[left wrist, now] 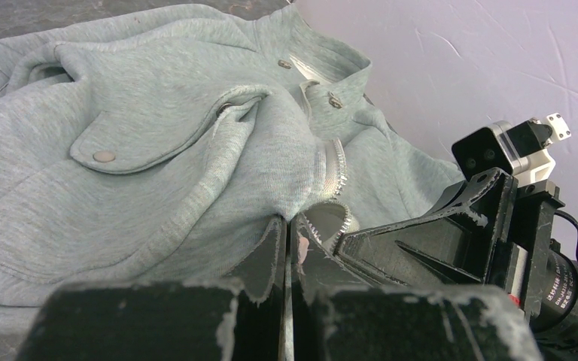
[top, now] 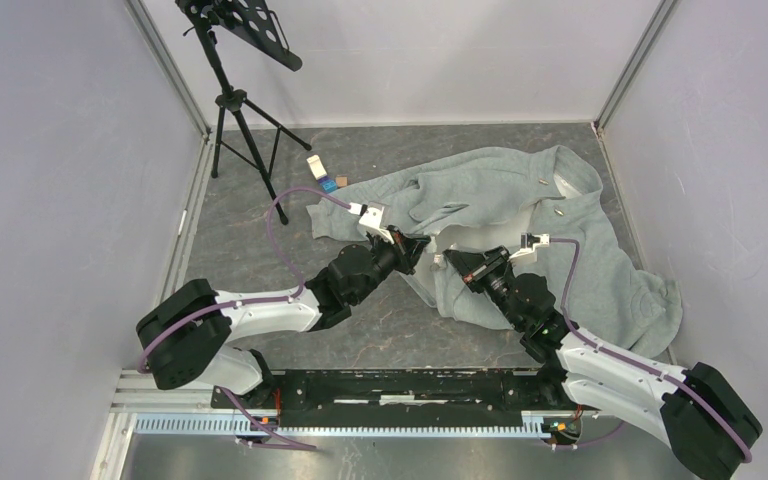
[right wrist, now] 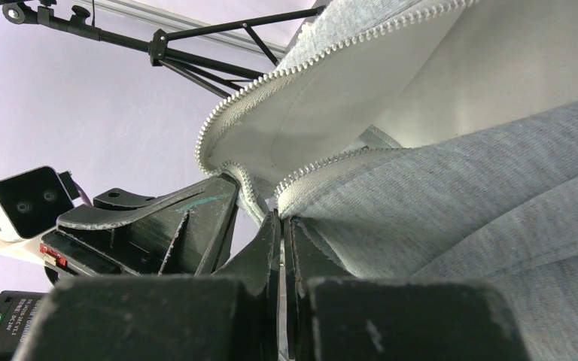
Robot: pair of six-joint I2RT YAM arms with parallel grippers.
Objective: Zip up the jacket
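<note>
Left gripper (left wrist: pixel 286 229), right gripper (right wrist: pixel 280 226) pinch rumpled, unzipped jacket (left wrist: pixel 158 188).

Soft, matt fleece cloth is being shown across the jacket (left wrist: pixel 158 173), dull metal on its snaps (left wrist: pixel 104 156), and a matt, mottled grey finish on the table (top: pixel 230 230).

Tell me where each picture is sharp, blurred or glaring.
Top view: even light, all sharp, the jacket without glare. Left wrist: jacket sharp, the left tool near the lens soft. Right wrist: zipper sharp, the right tool blurred.
</note>
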